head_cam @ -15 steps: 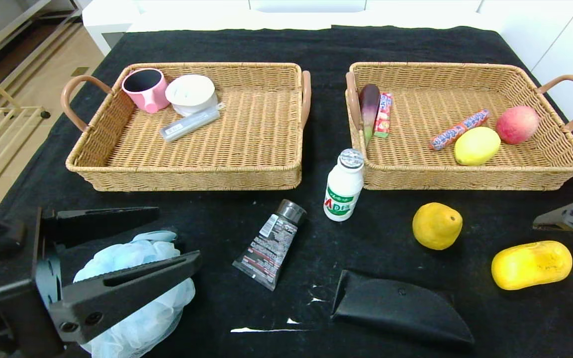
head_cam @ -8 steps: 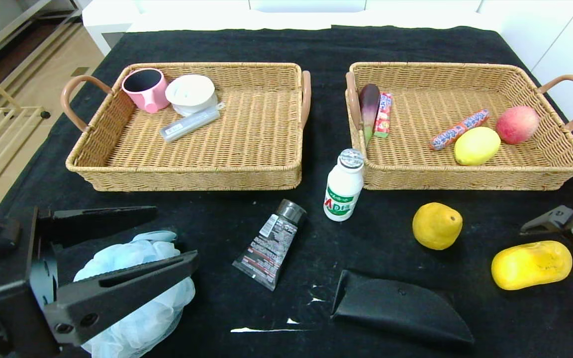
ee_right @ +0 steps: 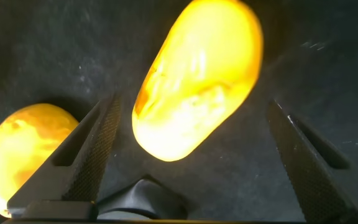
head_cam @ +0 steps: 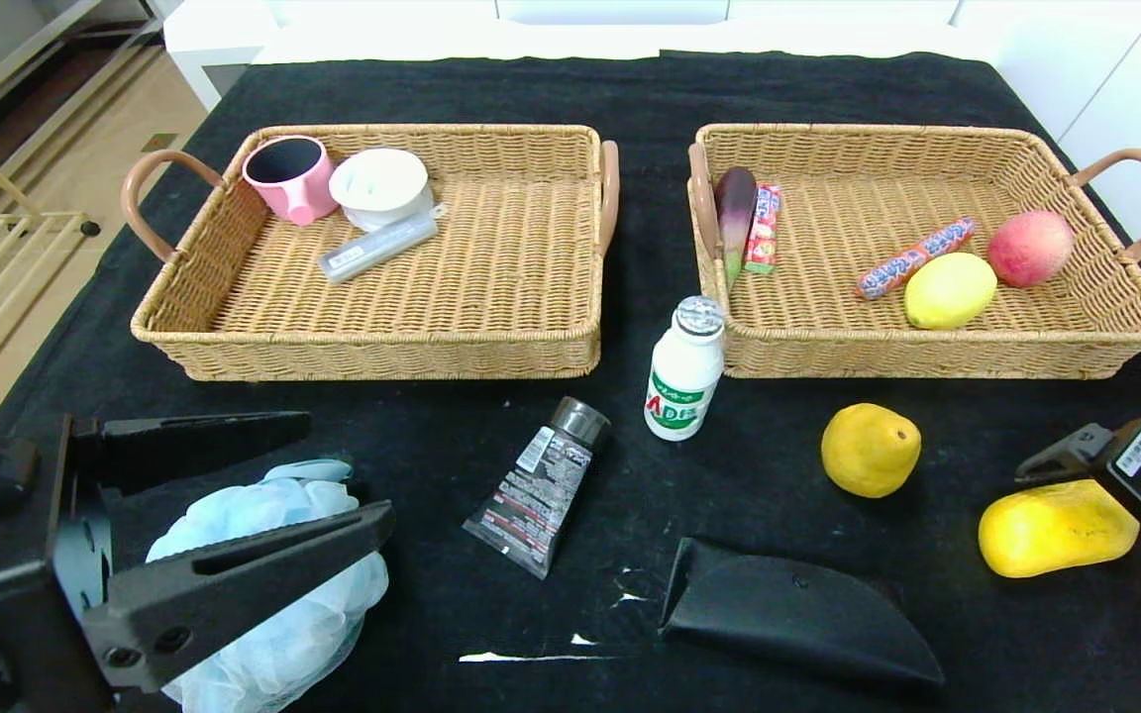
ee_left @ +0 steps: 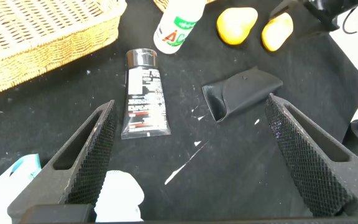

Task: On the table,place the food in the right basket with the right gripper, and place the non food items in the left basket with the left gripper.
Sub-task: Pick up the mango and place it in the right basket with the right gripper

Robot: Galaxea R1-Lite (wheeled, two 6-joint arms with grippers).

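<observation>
My right gripper (head_cam: 1061, 470) hangs open at the table's right edge, over the oblong yellow fruit (head_cam: 1056, 527). In the right wrist view that fruit (ee_right: 197, 68) lies between the spread fingers of the right gripper (ee_right: 192, 106), untouched. A round yellow fruit (head_cam: 870, 449) and a white milk bottle (head_cam: 684, 371) stand on the cloth. My left gripper (head_cam: 348, 473) is open at the front left above a pale blue bath pouf (head_cam: 273, 584). A black-and-grey tube (head_cam: 541, 485) and a black case (head_cam: 798, 614) lie nearby, and the left wrist view shows the tube (ee_left: 145, 99) ahead.
The left basket (head_cam: 372, 342) holds a pink cup, a white bowl and a grey pen case. The right basket (head_cam: 927, 347) holds an eggplant, candy, a sausage stick, a lemon and an apple. The bottle stands against the right basket's front corner.
My right gripper has moved down over the oblong yellow fruit. The left gripper has barely shifted above the pouf.
</observation>
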